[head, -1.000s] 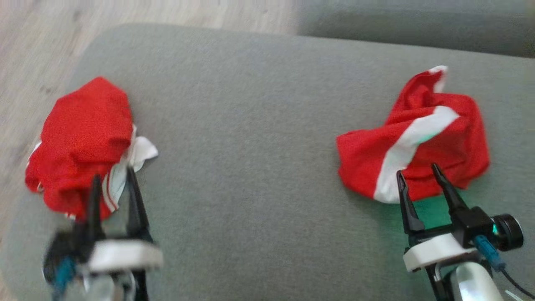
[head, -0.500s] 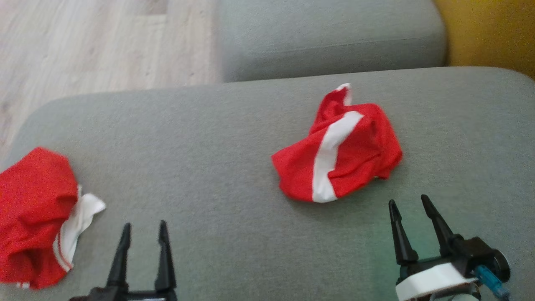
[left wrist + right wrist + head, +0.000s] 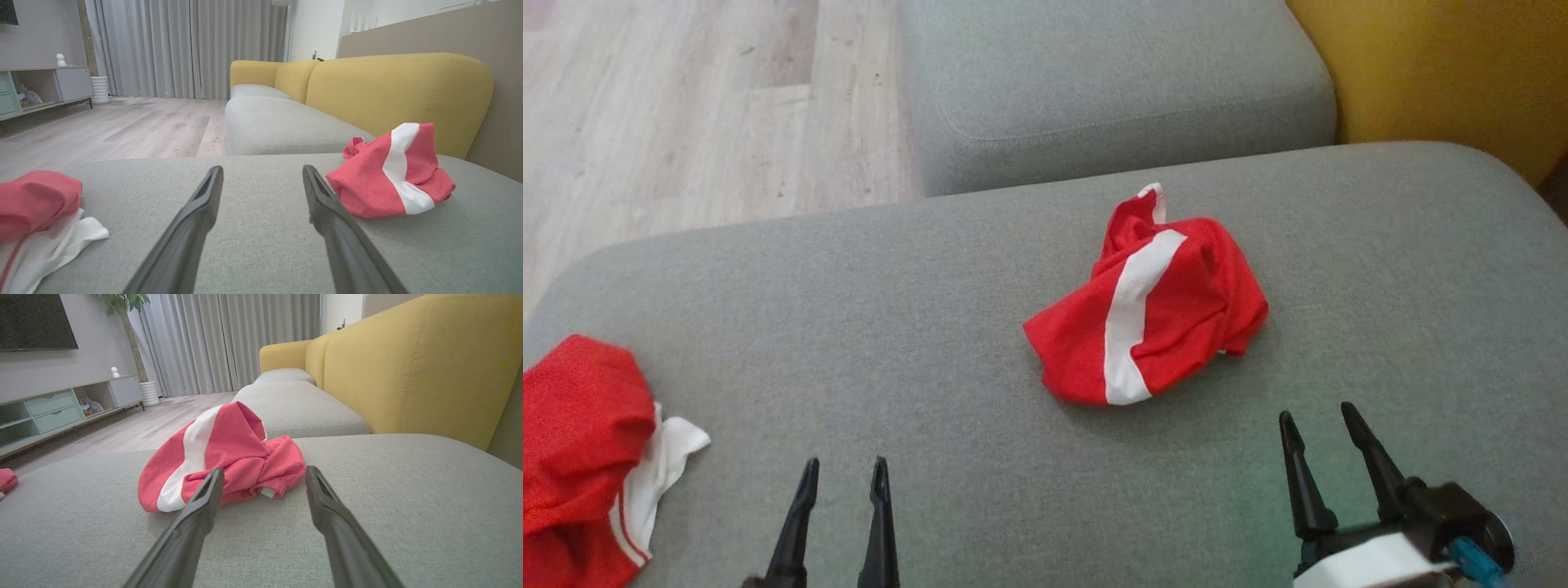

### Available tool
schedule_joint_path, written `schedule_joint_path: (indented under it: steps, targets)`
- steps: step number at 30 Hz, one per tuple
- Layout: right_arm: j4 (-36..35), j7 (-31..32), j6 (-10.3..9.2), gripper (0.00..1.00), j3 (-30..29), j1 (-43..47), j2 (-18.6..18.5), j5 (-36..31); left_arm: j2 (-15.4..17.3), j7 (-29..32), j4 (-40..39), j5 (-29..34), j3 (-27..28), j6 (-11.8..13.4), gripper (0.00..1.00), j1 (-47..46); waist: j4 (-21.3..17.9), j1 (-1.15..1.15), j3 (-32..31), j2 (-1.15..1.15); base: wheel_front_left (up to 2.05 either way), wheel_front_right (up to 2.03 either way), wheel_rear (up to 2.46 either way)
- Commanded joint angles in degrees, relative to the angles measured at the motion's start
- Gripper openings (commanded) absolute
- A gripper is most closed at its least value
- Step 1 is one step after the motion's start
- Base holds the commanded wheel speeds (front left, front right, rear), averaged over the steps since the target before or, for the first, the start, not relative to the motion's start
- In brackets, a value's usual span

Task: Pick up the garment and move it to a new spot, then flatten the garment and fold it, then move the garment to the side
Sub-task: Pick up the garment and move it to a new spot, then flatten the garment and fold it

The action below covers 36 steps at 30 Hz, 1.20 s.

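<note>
A crumpled red garment with a white stripe lies in a heap on the grey seat cushion; the wrist views show it too. Another red and white garment lies bunched at the cushion's left edge. My left gripper stands open near the front edge, between the two heaps, touching neither. My right gripper is open too, just in front and to the right of the striped heap, with nothing between its fingers.
A second grey cushion lies beyond the first, with the yellow sofa back along the right. Pale wood floor lies off the cushion's left and far edges. A low cabinet stands across the room.
The head camera has swung right and up, so both garments sit further left and lower. Both grippers have drawn back from the heaps they were over; both stay open and empty.
</note>
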Motion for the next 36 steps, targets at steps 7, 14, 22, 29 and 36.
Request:
schedule_joint_path:
  steps: [7,14,22,29,36]
  targets:
    - [-1.6,-0.2,-0.04,1.00,1.6,0.0,-0.3,0.4,-0.2,-0.5,-0.8,-0.5,1.3,1.4,1.00,-0.9,1.6,0.00,-1.2,0.00,0.00,0.00,0.00]
    - [-1.4,-0.2,-0.04,1.00,2.1,0.6,-0.3,0.4,-0.2,-0.5,-0.5,-1.2,1.1,1.7,1.00,-0.2,2.9,0.00,-1.9,0.00,0.00,0.00,0.00]
    - [-1.3,-0.2,-0.04,1.00,2.3,0.9,-0.3,0.4,-0.2,-0.5,-0.2,-1.5,1.1,1.8,1.00,0.1,3.7,0.00,-2.4,0.00,0.00,0.00,0.00]
    - [-1.3,-0.2,-0.04,1.00,2.5,1.1,-0.3,0.6,-0.2,-0.5,-0.2,-1.6,1.1,1.7,1.00,0.2,4.2,0.00,-2.3,0.00,0.00,0.00,0.00]
    - [-1.2,-0.2,-0.04,1.00,2.8,0.8,-0.3,0.5,-0.2,-0.5,0.1,-1.6,0.6,1.6,1.00,0.2,4.0,0.00,-2.1,0.00,0.00,0.00,0.00]
